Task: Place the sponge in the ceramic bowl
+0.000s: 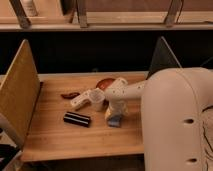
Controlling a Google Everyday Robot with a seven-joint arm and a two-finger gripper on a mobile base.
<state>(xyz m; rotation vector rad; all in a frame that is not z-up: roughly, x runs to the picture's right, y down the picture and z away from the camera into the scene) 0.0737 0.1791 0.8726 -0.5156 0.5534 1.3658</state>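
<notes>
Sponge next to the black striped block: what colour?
Blue-grey. The small soft rectangular sponge is right at the gripper. Shows best in the camera view, the only one.

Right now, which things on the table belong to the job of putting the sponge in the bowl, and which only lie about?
For the job:
sponge, right of the black block
bowl, behind the cup
tool, directly over the sponge

Lying about:
cup
black block
dark red item, left of the cup

Blue sponge (pixel 115 121) (under white end effector (pixel 115 115))
</notes>
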